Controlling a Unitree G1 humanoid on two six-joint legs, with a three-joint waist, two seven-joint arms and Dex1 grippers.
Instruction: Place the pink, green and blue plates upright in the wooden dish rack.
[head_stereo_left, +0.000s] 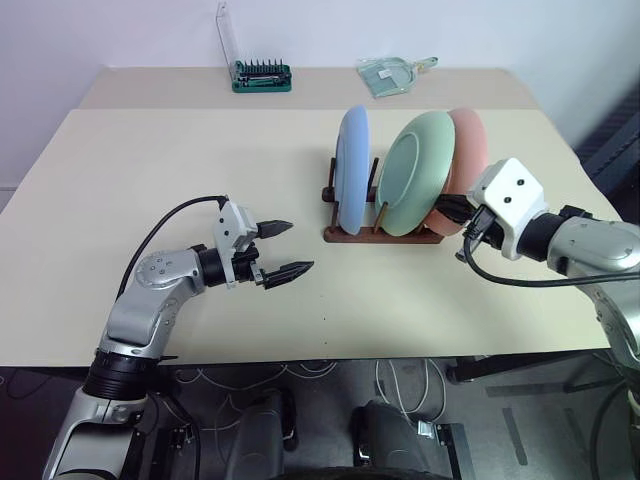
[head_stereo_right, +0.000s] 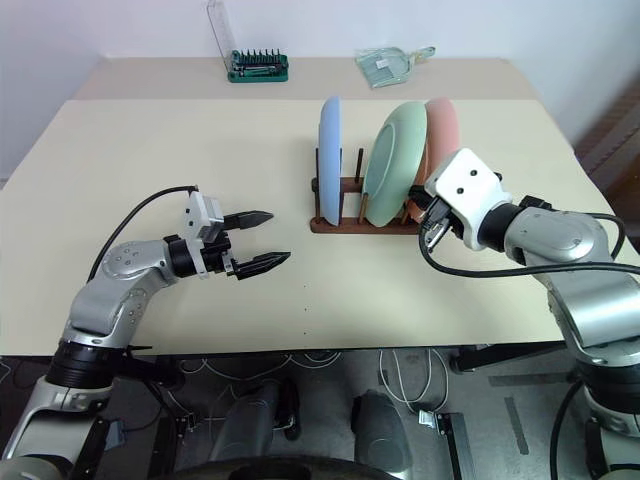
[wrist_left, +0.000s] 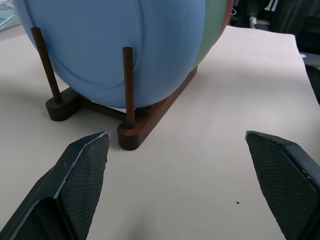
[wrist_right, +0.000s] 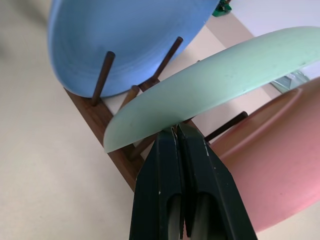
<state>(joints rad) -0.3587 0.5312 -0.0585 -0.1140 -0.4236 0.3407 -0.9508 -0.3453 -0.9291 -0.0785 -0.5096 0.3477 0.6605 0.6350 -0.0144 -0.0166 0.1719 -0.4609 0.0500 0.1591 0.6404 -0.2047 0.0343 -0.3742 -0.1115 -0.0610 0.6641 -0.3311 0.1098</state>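
- The right pincer (wrist_right: 177, 131) has its two black fingers pressed together with nothing between them; in the right wrist view their tips sit right at the lower rim of the green plate (wrist_right: 210, 82), touching it or just short of it.
- In the head views the right pincer's white housing stands at the right end of the wooden dish rack (head_stereo_left: 385, 232), in front of the pink plate (head_stereo_left: 470, 150).
- The green plate stands in the middle of the rack, tilted back toward the pink plate, its underside turned to the robot's left.
- The pink plate is the rightmost of the three, leaning in the rack's right end, partly covered by the green plate and by the right arm.
- The blue plate (head_stereo_left: 352, 165) stands nearly upright at the rack's left end, between thin dark pegs, well apart from the green plate at the rim.
- The left pincer (head_stereo_left: 283, 248) hovers over the table (head_stereo_left: 150, 170) to the left of the rack, fingers spread wide and empty, pointing toward the rack; the left wrist view shows the rack's near rail and the blue plate just ahead of it.
- At the table's far edge lie a green screwdriver-bit case (head_stereo_left: 262, 75) with its clear lid raised, and a clear plastic dustpan (head_stereo_left: 392, 75) to its right.
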